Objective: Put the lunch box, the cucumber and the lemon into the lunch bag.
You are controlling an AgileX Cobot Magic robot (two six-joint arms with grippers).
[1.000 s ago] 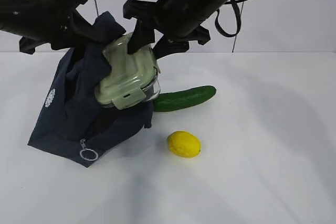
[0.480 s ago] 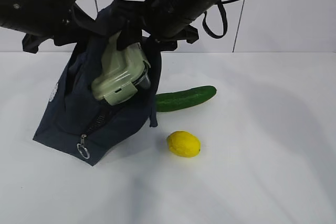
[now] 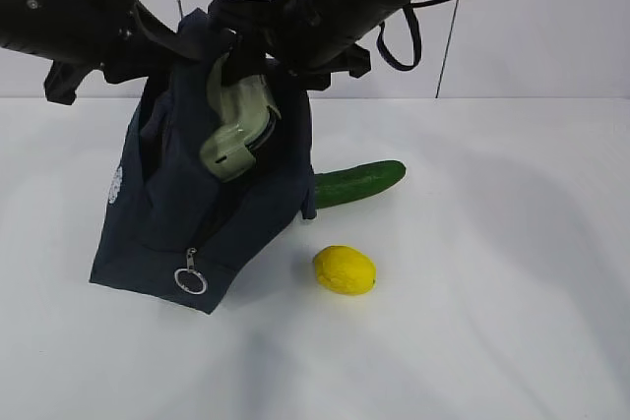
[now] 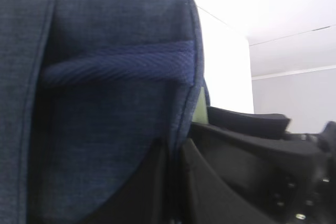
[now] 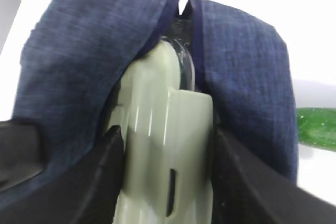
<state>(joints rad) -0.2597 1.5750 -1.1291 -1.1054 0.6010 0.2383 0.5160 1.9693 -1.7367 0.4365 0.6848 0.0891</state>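
- Exterior view showed the lunch bag (image 3: 157,223), soft and floppy, standing on the tabletop (image 3: 492,292). The left hand (image 4: 176,182) was pinched tight on its top edge.
- The right hand (image 5: 168,177) held the hard, smooth lunch box (image 3: 239,128) by its sides, halfway inside the bag.
- The cucumber (image 3: 359,184) lay behind the bag. It looked firm and slippery; grab its middle.
- The lemon (image 3: 345,270) sat nearby, small and round. It could roll.

lunch bag (image 3: 167,213): matt navy woven cloth, silver metal ring pull (image 3: 190,281)
lunch box (image 5: 163,145): smooth pale green plastic lid
cucumber (image 3: 359,182): glossy dark green
lemon (image 3: 345,270): finely dimpled yellow
bench (image 3: 492,292): matt white
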